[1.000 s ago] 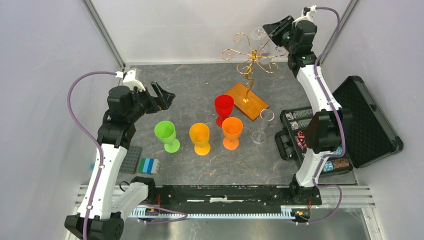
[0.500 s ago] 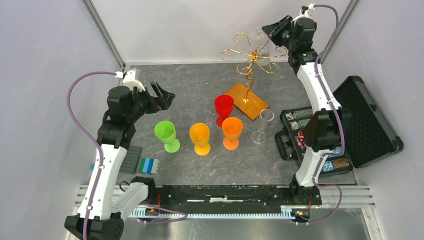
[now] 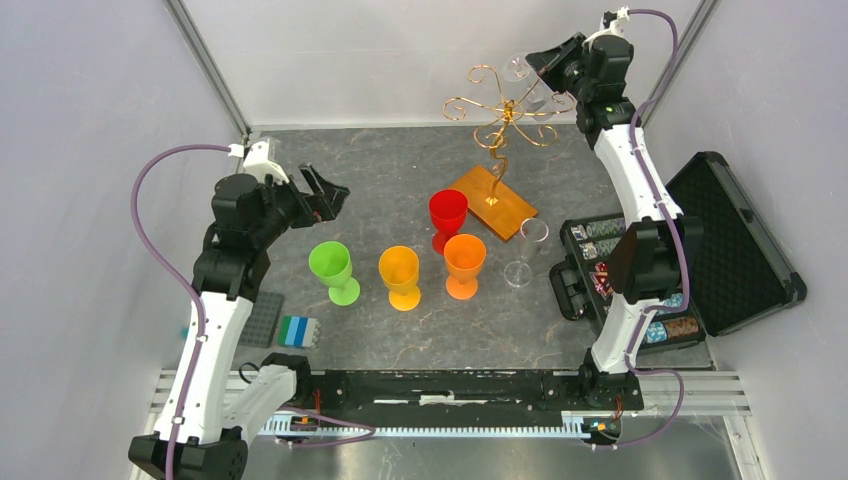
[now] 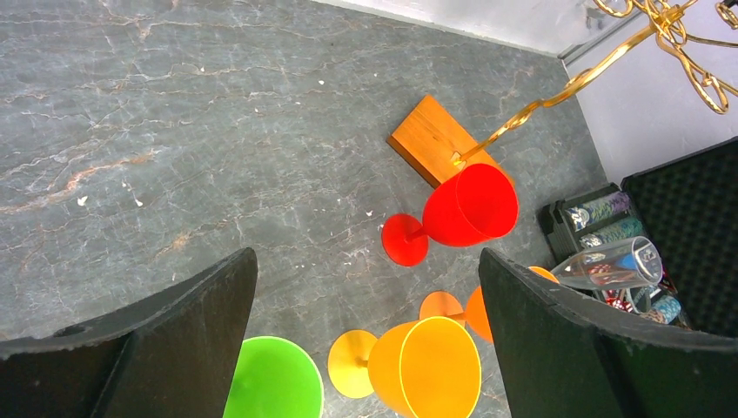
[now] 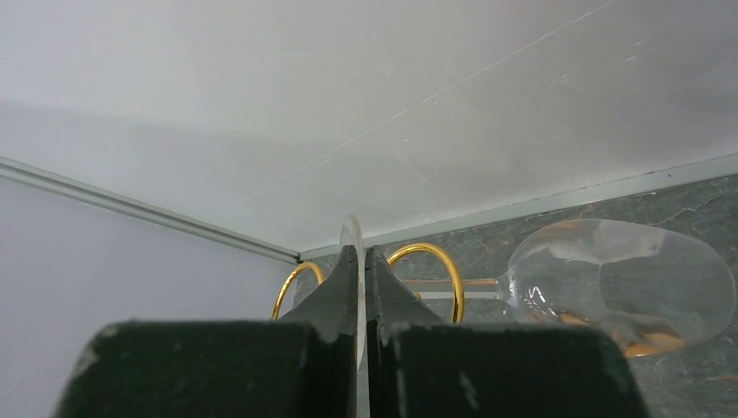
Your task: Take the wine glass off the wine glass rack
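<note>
Robot lab cell: plain grey walls (image 3: pixel 90 100), aluminium frame (image 3: pixel 207 65), stone-patterned tabletop (image 3: pixel 400 170).

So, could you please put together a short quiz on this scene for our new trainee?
1. True or false: the left end effector is shut on a goblet.
2. Which part of the wine glass at the wine glass rack does the right end effector pinch? A) bowl B) stem C) foot
3. How many coloured goblets stand on the table?
Key: 1. False, it is open and empty. 2. C. 3. Four: green goblet, yellow goblet, orange goblet, red goblet.
</note>
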Robot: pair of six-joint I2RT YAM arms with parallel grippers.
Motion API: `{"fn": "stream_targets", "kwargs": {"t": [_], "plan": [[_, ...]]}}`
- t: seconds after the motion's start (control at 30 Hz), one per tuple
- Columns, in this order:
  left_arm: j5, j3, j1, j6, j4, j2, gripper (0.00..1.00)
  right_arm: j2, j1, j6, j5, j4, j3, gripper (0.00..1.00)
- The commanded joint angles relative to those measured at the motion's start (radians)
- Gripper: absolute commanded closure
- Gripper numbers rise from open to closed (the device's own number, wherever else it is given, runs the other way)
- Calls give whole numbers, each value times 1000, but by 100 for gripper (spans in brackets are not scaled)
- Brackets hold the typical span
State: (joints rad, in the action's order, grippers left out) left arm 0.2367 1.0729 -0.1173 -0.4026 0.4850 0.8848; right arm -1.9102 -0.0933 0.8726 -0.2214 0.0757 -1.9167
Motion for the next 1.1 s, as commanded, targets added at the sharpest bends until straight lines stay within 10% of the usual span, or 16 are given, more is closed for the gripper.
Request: {"fn": "stream_targets", "kwargs": {"t": [0.0, 1.07], "plan": [[-16, 1, 7, 41, -2, -18, 0, 26, 5, -18, 18, -22, -27, 100], [-19, 1, 6, 41, 0, -23, 0, 159, 30, 36, 19, -68, 70, 100]]}}
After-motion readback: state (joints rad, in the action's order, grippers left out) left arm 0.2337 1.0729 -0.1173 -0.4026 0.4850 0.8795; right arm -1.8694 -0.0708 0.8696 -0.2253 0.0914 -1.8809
